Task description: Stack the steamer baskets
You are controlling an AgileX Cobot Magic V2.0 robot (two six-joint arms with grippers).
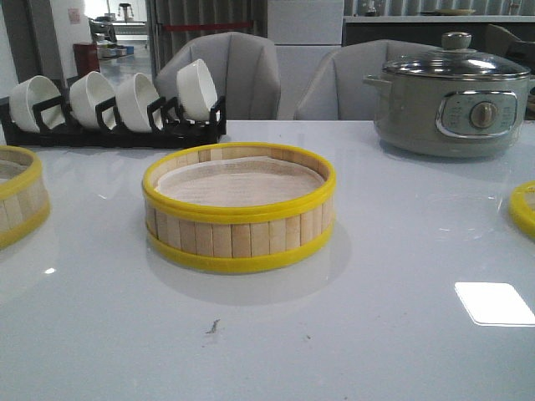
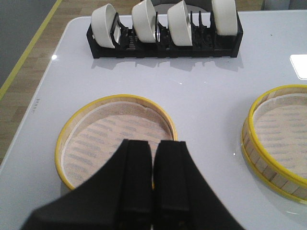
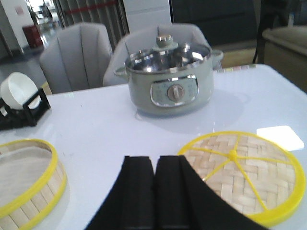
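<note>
One steamer basket with pale slats and yellow rims sits mid-table; it also shows at the edge of the left wrist view and the right wrist view. A second steamer basket sits at the far left; in the left wrist view it lies just beyond my left gripper, which is shut and empty above its near rim. My right gripper is shut and empty, between the middle basket and the woven lid. Neither gripper shows in the front view.
A black rack of white bowls stands at the back left. A grey-green electric pot with a glass lid stands at the back right. The lid's yellow rim shows at the right edge. Grey chairs stand behind the table.
</note>
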